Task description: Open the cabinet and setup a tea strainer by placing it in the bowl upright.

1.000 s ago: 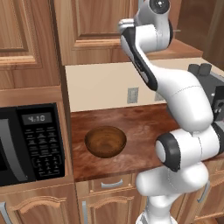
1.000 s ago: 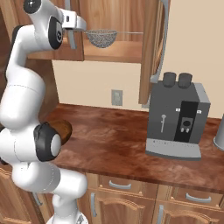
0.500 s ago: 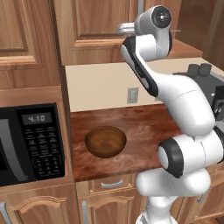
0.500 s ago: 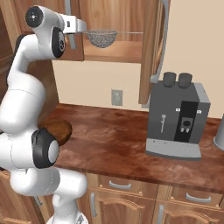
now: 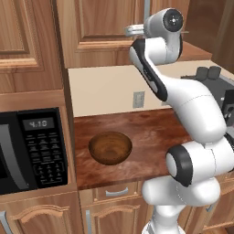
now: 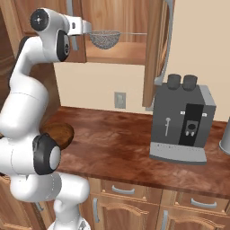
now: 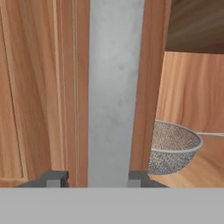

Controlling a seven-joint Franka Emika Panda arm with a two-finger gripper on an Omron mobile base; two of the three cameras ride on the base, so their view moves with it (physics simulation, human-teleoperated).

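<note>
Upper centre of the left base view: arm has dipped slightly along the cabinet (image 5: 105,27) front; bowl (image 5: 110,147) waits on the counter, lower left. Right base view, top: right door open, tea strainer (image 6: 105,37) on the shelf. Hand view: gripper (image 7: 97,178) straddling the left door's grey handle (image 7: 114,87), jaws narrowing, not yet clamped. Likely second door next.

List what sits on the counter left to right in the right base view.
bowl → coffee machine → grey pot at the right edge
</note>
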